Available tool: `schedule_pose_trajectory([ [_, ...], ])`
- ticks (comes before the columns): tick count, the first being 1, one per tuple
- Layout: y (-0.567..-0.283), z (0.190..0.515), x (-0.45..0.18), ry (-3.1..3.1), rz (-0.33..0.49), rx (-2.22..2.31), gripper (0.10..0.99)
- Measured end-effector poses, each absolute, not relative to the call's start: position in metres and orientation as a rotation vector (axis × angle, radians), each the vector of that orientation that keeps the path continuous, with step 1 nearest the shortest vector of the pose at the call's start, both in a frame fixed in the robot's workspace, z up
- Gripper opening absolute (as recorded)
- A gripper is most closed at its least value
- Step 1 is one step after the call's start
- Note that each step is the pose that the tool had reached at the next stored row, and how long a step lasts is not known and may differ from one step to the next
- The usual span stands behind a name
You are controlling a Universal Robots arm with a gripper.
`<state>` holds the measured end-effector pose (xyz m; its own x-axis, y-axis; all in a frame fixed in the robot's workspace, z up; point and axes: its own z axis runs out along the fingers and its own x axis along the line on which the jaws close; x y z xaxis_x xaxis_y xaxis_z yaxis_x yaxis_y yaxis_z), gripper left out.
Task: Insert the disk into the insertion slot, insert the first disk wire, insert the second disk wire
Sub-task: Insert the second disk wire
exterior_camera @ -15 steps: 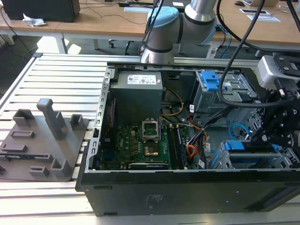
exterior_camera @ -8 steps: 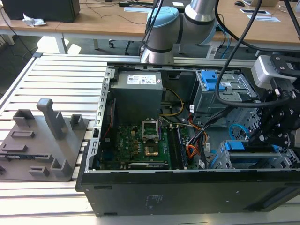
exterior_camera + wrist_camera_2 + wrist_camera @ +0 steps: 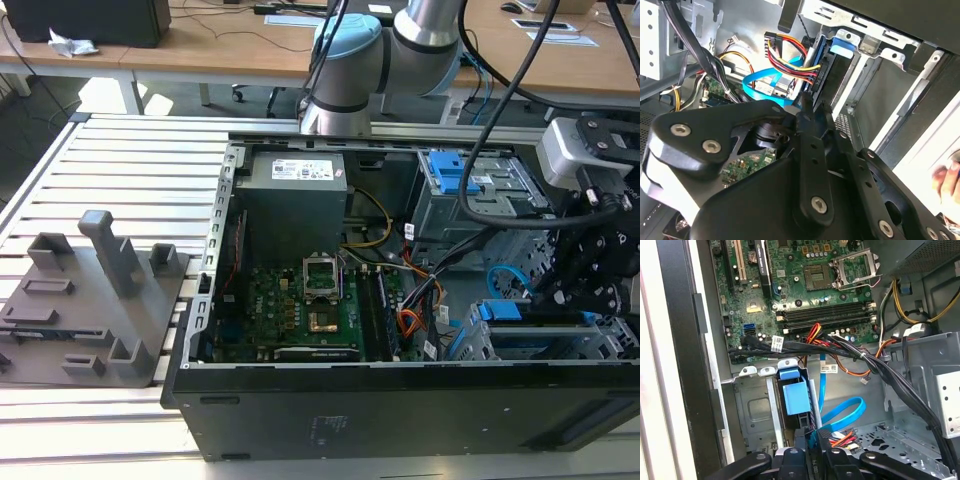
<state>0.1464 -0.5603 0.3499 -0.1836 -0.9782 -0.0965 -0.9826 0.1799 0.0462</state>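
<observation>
The disk [image 3: 528, 322], dark with a bright blue carrier, sits inside the insertion slot [image 3: 603, 342], a silver perforated cage at the case's front corner on the exterior view's right. My gripper [image 3: 585, 290] hangs right at the disk's rear edge. In the second wrist view the disk [image 3: 841, 46] stands in the cage [image 3: 881, 54]. A wire of red, yellow and black strands [image 3: 790, 59] is plugged into its edge. The flat blue wire [image 3: 765, 86] ends at my gripper [image 3: 804, 107], which looks shut on its plug. The first wrist view shows the carrier [image 3: 796, 397], blue wire [image 3: 842, 413] and gripper [image 3: 813, 455].
The open case holds the green motherboard [image 3: 300, 300], a grey power supply [image 3: 295, 195] and a taller cage with a blue latch [image 3: 455, 175]. A thick black cable bundle [image 3: 880, 365] crosses above the slot. A grey fixture plate [image 3: 90, 300] lies left of the case.
</observation>
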Motion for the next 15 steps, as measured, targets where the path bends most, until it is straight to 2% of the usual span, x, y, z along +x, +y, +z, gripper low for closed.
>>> schedule_pose_trajectory([
  [15,-0.5603,0.3509,0.1461,1.997,0.187,-2.368,0.235],
])
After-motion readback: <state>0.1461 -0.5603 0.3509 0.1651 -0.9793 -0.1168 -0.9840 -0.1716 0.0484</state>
